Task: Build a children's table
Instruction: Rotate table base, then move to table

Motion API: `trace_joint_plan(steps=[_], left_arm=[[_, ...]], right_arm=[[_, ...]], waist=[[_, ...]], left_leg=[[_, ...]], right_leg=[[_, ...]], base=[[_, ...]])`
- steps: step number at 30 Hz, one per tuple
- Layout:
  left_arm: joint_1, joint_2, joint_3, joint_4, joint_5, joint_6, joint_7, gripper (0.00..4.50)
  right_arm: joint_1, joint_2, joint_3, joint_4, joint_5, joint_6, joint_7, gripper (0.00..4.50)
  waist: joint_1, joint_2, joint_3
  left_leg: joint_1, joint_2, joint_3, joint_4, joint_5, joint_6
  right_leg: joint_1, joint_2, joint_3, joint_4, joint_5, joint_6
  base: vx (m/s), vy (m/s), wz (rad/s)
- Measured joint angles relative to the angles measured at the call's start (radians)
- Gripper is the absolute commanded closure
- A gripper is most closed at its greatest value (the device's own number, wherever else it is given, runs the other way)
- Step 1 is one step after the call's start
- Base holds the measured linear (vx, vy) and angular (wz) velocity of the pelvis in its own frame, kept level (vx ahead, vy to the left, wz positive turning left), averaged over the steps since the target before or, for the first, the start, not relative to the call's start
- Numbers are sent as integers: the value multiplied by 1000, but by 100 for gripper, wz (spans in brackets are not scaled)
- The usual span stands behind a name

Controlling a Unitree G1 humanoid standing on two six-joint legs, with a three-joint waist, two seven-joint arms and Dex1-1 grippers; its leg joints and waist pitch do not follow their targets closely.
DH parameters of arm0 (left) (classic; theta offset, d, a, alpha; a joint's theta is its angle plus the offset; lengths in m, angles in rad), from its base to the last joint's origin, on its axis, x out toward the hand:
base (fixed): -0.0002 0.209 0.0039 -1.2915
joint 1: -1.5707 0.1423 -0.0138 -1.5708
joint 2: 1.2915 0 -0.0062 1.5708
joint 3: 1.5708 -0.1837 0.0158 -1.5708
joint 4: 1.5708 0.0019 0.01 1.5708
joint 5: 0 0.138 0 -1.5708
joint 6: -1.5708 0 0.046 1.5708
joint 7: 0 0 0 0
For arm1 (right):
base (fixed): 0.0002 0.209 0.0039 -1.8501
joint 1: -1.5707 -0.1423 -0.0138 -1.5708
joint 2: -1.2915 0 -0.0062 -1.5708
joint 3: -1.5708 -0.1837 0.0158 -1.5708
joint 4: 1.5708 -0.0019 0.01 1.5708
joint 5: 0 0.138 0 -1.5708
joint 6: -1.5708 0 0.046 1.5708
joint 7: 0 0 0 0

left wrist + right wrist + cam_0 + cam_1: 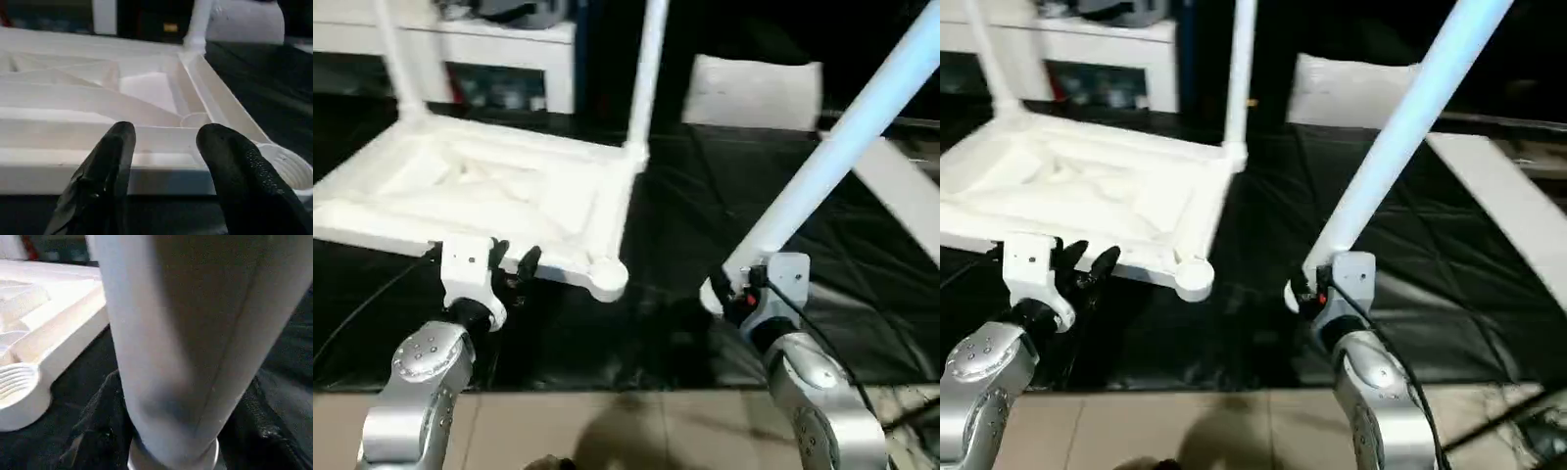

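The table top (499,196) lies upside down on the dark mat. Two legs stand in its far corners. The right gripper (736,294) is clamped on a third leg (832,157), which leans away. Tip the leg straight over the near corner socket (605,279), then twist. The left gripper (512,260), fingers apart, seems near the rim; pinch it to hold the top steady.

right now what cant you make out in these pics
- Held leg: upper end cut off by the head views' top edge.
- Right pincer: fingers hidden behind the leg in its wrist view.
- Two fitted legs: tops cut off by the frame edge.
- Tabletop: near left corner cut off at the left edge.
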Motion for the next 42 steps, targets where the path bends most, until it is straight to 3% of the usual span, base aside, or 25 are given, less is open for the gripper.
trace_joint_plan(steps=[1,2,3,4,5,6,7,8,9,10,11,12,13,14,15,16,17,19,21,23,28,32,38,42], left_arm=[[8,-9,-8,-4,1,2,0,201],[35,-8,-6,-5,2,3,1,201],[36,-5,-5,1,3,8,1,201],[20,-5,-6,1,3,10,1,201],[11,-2,-3,-1,3,10,1,201],[12,5,-1,0,3,11,2,201],[12,10,3,5,4,11,3,201],[12,8,2,7,4,12,3,201],[11,8,2,6,4,12,3,201],[9,8,0,5,4,11,3,201],[7,-2,-6,7,5,12,4,201],[6,-12,-18,6,5,13,3,201],[7,-16,-28,4,4,13,2,201],[7,-16,-28,4,5,13,2,201],[6,-16,-27,4,5,13,2,201],[0,-15,-27,4,5,13,3,201],[4,-11,-20,5,5,13,4,201],[13,-6,-9,8,10,15,10,201],[12,-6,-7,7,12,15,10,201],[12,-8,-8,7,12,15,10,201],[13,-32,-6,6,13,14,36,201],[13,-34,-6,6,23,7,52,201],[13,-36,-7,6,36,-23,54,201],[10,-38,-7,6,35,-23,54,201]], right_arm=[[-14,-17,-3,-2,0,-8,3,260],[-18,-19,-1,2,0,-9,6,260],[-16,-19,-3,2,0,-12,7,260],[-8,-15,-6,8,0,-13,8,260],[-2,-12,-3,20,0,-11,8,260],[1,-4,11,31,0,-9,12,260],[2,2,18,31,0,-8,17,260],[1,0,16,24,0,-10,18,260],[-2,-2,14,19,0,-11,18,260],[-6,-6,13,11,0,-11,18,260],[-7,-16,10,8,0,-13,19,260],[-3,-25,3,11,0,-12,19,260],[-4,-34,-1,21,0,-11,20,260],[-3,-35,-9,27,0,-11,20,260],[-3,-37,-14,27,0,-11,20,260],[-3,-34,-20,30,-1,-11,20,260],[-5,-32,-17,30,-1,-10,22,260],[-14,-18,14,29,1,-10,34,260],[-14,-19,19,29,1,-10,41,260],[-14,-26,19,29,1,-10,42,260],[-10,-33,14,29,1,-10,48,260],[-7,-40,9,28,8,-9,60,260],[-8,-41,2,29,31,-7,68,260],[-8,-43,1,29,32,-7,85,260]], waist=[[10,21,3],[19,39,2],[16,57,6],[11,77,13],[-7,83,24],[-20,91,28],[-32,84,29],[-36,83,29],[-40,77,25],[-43,61,17],[-44,53,11],[-33,52,11],[-25,58,10],[-20,62,10],[-20,68,8],[-24,70,9],[-32,64,8],[-32,65,9],[-28,61,9],[-24,58,9],[-32,43,10],[-32,33,9],[-29,33,9],[-30,33,9]], left_leg=[[-36,-14,-91,124,-28,-43],[-39,-15,-183,206,-34,-43],[-22,-17,-241,221,-81,-63],[0,-11,-249,197,-125,-36],[6,-10,-244,191,-129,-29],[7,-13,-246,181,-129,-27],[16,-21,-246,161,-129,-27],[25,-25,-243,147,-128,-26],[32,-39,-239,124,-115,-11],[35,-64,-226,98,-92,2],[32,-71,-221,88,-80,8],[26,-68,-207,95,-85,5],[19,-54,-232,131,-98,-7],[21,-23,-246,139,-94,-14],[30,18,-248,114,-86,-40],[28,33,-219,109,-81,-52],[28,29,-209,98,-71,-35],[25,19,-206,93,-66,-17],[24,12,-202,93,-65,-9],[21,11,-196,87,-66,-16],[22,12,-191,81,-59,-28],[21,21,-182,61,-50,-42],[20,45,-177,49,-39,-60],[32,50,-170,34,-39,-62]], right_leg=[[-15,-6,14,-2,24,32],[-14,-8,9,-1,36,32],[-9,-12,6,-1,43,33],[-7,-15,2,-2,48,32],[-5,1,10,-6,37,11],[-7,19,22,7,15,-32],[-10,30,8,35,12,-46],[-3,46,3,41,17,-50],[2,53,-6,29,21,-50],[15,58,-7,-13,36,-31],[17,51,10,-17,56,-9],[11,41,16,-26,61,-7],[8,38,22,-32,70,-7],[8,38,21,-32,70,-6],[6,41,19,-31,70,-4],[-1,38,24,-34,70,-8],[-10,42,37,-40,76,-30],[-13,43,38,-47,80,-83],[-9,36,40,-53,82,-82],[-3,25,43,-65,92,-71],[-9,21,50,-67,93,5],[-24,23,49,-67,102,16],[-33,43,47,-64,111,10],[-28,44,42,-67,99,9]], base=[[-57,-74,27],[0,0,0],[1,163,-27],[1,163,-27],[-120,131,7],[-109,124,7],[-109,124,7],[-31,124,-6],[-22,86,-16],[-22,86,-16],[-35,52,-6],[0,0,0],[0,0,0],[-12,59,-23],[-3,84,7],[-3,84,7],[-26,120,15],[-38,132,4],[-19,112,5],[-29,73,1],[0,0,0],[-12,-47,-4],[17,-65,-4],[13,-7,1]])
